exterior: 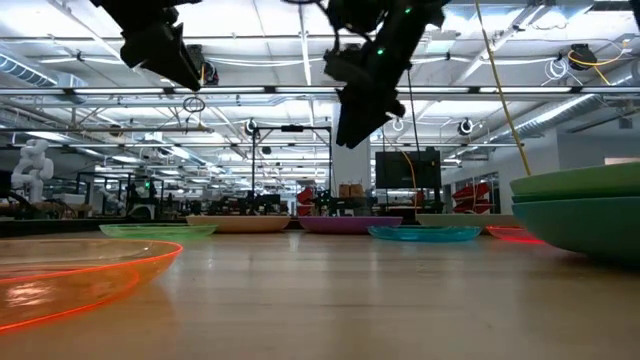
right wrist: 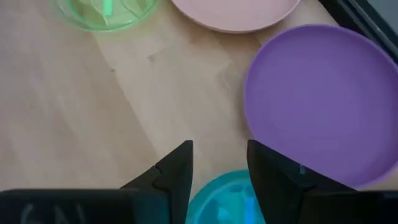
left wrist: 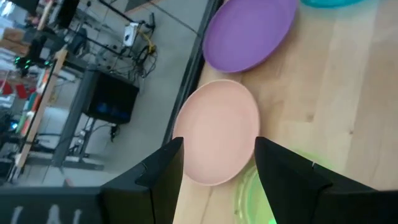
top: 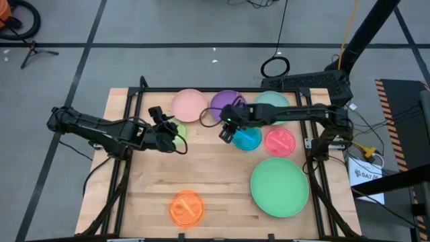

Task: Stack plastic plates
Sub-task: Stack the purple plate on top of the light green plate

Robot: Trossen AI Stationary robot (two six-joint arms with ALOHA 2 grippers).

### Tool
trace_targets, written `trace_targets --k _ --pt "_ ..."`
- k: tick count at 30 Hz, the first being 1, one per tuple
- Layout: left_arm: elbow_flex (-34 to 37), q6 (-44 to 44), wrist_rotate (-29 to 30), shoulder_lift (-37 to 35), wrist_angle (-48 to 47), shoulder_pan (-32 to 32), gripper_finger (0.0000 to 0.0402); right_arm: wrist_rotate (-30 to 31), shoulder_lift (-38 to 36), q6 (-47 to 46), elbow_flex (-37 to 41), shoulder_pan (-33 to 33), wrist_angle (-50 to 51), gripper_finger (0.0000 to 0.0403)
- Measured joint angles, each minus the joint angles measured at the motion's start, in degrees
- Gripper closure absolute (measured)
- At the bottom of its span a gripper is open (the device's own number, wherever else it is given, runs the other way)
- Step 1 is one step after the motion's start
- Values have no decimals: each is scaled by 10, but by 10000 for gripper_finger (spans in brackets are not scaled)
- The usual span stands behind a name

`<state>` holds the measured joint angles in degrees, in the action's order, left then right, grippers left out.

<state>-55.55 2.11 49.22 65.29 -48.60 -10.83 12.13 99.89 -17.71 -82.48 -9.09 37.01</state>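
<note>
The plastic plates lie spread on the wooden table. Pink [top: 188,104], purple [top: 225,102] and mint [top: 272,99] plates sit along the far edge. Small blue [top: 248,139] and red [top: 279,141] plates lie mid-right, and a small orange one [top: 186,206] near the front. A large green plate [exterior: 585,182] rests on a teal one [exterior: 590,228] at the front right. My left gripper [left wrist: 217,149] hangs open above a small yellow-green plate [top: 179,128], pointing toward the pink plate [left wrist: 217,134]. My right gripper [right wrist: 219,152] hangs open above the blue plate [right wrist: 227,199], beside the purple plate [right wrist: 323,99].
Bare wood lies in the table's middle and front centre [top: 215,175]. A black frame [top: 201,89] runs along the table's far edge and sides. Cables and a stand lie on the floor beyond the table.
</note>
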Motion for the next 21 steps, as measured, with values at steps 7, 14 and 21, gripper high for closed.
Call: trace_targets --k 7,14,21 --pt "36 13 4 -61 0 -5 199 -2 55 81 -27 -28 -19 260" --pt "80 -62 -12 -160 103 -5 199 -2 76 86 -27 -56 -66 260" --pt "80 -53 -15 -231 108 -5 199 -3 76 96 -28 -69 -128 260"
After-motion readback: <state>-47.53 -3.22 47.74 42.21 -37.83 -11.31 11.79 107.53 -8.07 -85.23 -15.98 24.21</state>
